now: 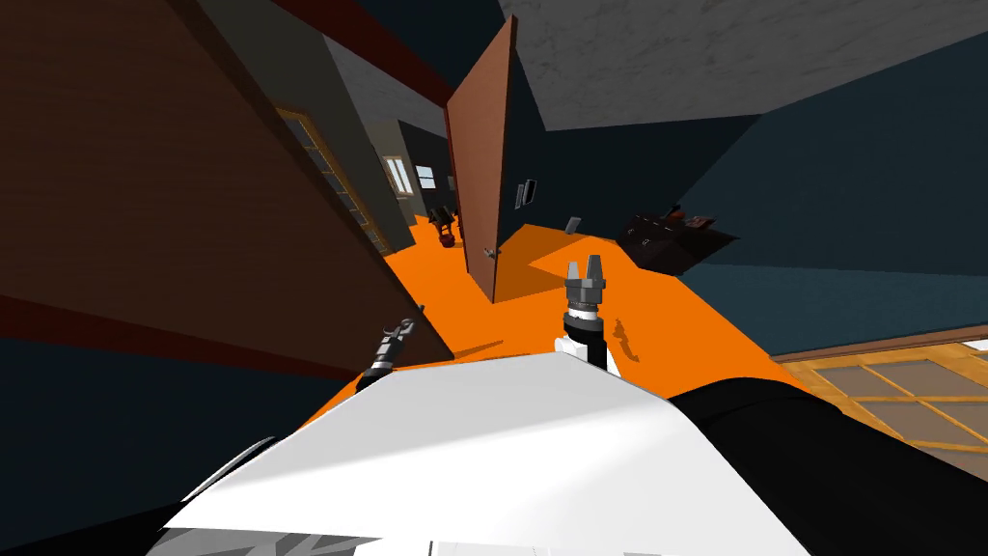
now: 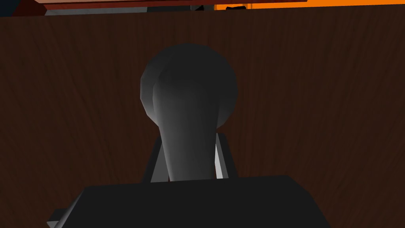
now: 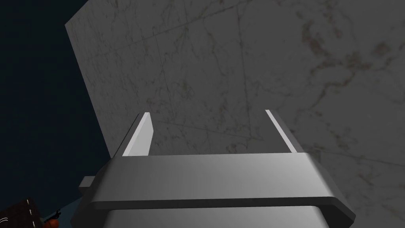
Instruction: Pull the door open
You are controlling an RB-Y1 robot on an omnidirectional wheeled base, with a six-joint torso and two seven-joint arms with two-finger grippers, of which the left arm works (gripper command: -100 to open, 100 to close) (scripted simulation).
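- Door: big dark brown wood-grain slab on my left in the head view, running from close by me towards the hallway. It is the backdrop of the left wrist view.
- Floor: bright orange, runs ahead of me and on into the hallway.
- Far door: a second door, reddish brown, stands ajar ahead, edge-on to me, with a small knob low on its edge.
- Dark furniture: low piece against the blue wall, ahead to the right, well apart from both arms. I can't tell what lies on top of it.
- Right gripper: raised over the floor ahead of me, near the far door but not touching it. In its wrist view the fingers stand wide apart, nothing between them.
- Left gripper: low on my left, right at the near edge of the door.
- Handle: grey, round-headed with a tapering neck, mounted on the door. The left gripper is clamped on the neck, one finger pressed to each side.
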